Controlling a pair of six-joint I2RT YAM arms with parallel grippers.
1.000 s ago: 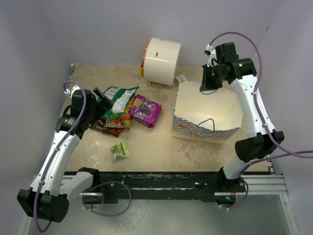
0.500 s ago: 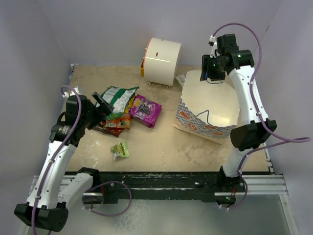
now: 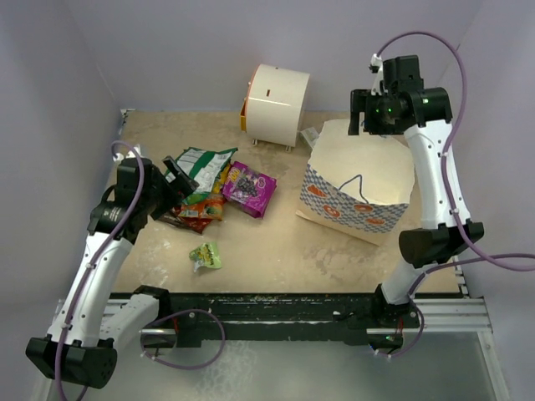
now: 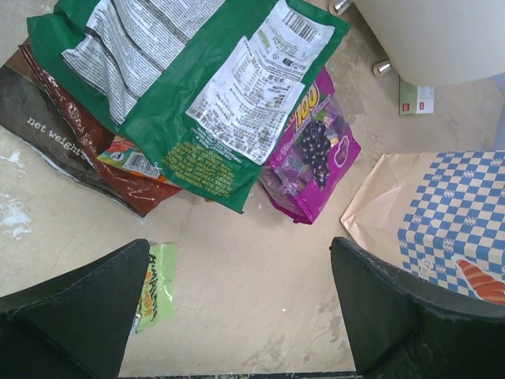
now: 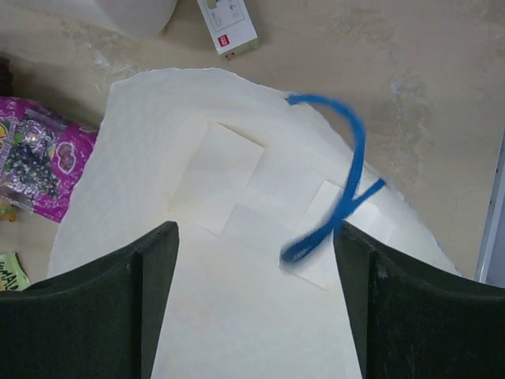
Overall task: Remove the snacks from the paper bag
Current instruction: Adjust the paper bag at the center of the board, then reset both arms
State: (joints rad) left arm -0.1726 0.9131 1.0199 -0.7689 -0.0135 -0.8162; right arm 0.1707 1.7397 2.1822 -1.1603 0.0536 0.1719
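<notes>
Far right of the beige tabletop point(image 3: 267, 251): large white paper bag with blue checked pattern and orange-red round logos point(image 3: 355, 188), tipped up steeper than half a second ago. Checked side now turned more toward the near edge, mouth open upward.

Above that mouth, right gripper point(image 5: 254, 237), raised and shifted right since the earlier frames. Fingers spread wide, pinching nothing, with the bag's blue string handle point(image 5: 357, 146) blurred between them in the right wrist view.

Left of the bag and unmoved on the tabletop: green-and-white glossy packet point(image 4: 197, 103) lying over a dark brown chips bag point(image 4: 47, 134) and an orange packet point(image 3: 201, 209). Purple packet point(image 4: 312, 150) touching the pile's right side. Tiny yellow-green packet point(image 3: 206, 255) apart, nearer the near edge.

Over the pile's left side, left gripper point(image 4: 237, 249), fingers spread and empty, barely shifted.

At the far edge, white cylindrical appliance point(image 3: 276, 102) and small white box point(image 5: 227, 25).
</notes>
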